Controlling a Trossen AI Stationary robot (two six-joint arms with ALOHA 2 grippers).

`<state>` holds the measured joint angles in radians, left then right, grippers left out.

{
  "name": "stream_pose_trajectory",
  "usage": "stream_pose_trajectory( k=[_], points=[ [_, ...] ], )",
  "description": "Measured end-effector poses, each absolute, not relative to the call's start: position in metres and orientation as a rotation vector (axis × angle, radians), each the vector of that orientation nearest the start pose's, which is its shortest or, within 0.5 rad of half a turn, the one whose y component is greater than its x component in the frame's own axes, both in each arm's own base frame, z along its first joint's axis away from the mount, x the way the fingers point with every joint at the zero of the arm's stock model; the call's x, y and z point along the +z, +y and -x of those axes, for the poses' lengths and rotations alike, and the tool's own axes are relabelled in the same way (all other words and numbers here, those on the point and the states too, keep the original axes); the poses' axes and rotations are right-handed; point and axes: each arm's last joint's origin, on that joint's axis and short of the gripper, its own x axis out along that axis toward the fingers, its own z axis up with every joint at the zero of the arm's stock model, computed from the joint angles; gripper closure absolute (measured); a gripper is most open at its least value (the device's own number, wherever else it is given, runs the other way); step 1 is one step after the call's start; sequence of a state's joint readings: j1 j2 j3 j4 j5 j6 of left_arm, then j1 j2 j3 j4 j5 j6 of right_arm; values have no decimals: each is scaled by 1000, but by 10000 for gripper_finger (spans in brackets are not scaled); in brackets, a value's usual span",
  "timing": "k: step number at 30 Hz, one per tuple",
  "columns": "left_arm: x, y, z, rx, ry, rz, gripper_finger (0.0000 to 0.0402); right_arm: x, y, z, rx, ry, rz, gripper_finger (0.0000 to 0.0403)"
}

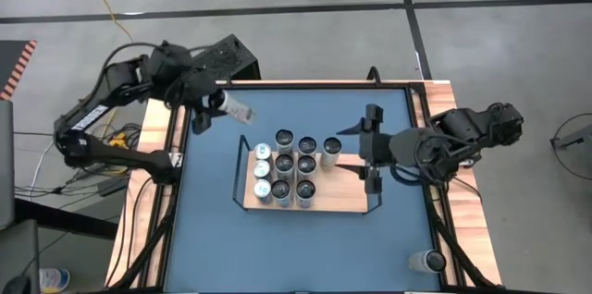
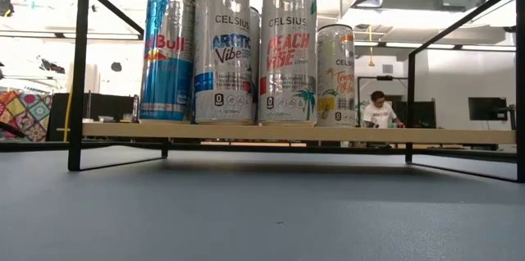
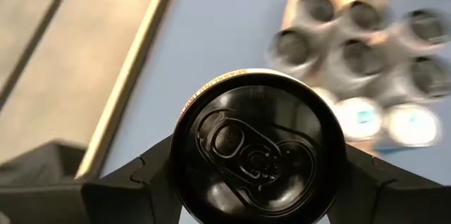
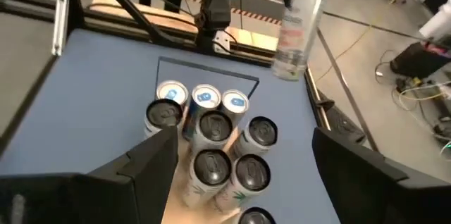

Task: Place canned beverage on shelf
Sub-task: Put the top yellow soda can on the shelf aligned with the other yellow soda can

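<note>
My left gripper [image 1: 215, 102] holds a can [image 1: 235, 107] in the air beyond the shelf's [image 1: 344, 203] left end, its long axis tilted (top toward my wrist camera). My right gripper [image 1: 371, 149] hovers wide open over the shelf's right end.

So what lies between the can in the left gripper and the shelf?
High view: only bare blue tabletop separates the can held in the left gripper from the shelf.
</note>
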<state>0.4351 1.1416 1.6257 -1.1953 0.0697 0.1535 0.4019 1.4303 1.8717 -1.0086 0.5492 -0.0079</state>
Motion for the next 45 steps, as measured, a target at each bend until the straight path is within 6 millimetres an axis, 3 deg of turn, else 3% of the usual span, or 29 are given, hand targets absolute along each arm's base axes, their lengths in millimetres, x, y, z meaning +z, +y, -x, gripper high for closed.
stream_pose_trajectory(
  k=[5, 13, 18, 24, 29, 31, 36, 45],
  points=[
    [460, 36, -172, 168, 656, 13, 166, 475, 82, -243, -191, 493, 172, 85],
    [448, -14, -220, 64, 714, -121, 166, 474, 80, -244, -206, 493, 135, 85],
    [439, -43, -255, 8, 765, -190, 166, 462, 84, -269, -187, 521, 148, 85],
    [457, -72, -275, -51, 741, -243, 166, 446, 98, -310, -99, 498, 306, 85],
    [473, -82, -276, -42, 727, -288, 166, 432, 107, -335, -74, 477, 413, 67],
    [475, -84, -275, -21, 721, -302, 166, 435, 109, -343, -83, 407, 383, 52],
    [471, -82, -275, 23, 756, -333, 166, 441, 113, -346, -84, 335, 345, 24],
    [474, -82, -277, 66, 717, -353, 164, 439, 111, -355, -106, 307, 276, 23]
  ],
)
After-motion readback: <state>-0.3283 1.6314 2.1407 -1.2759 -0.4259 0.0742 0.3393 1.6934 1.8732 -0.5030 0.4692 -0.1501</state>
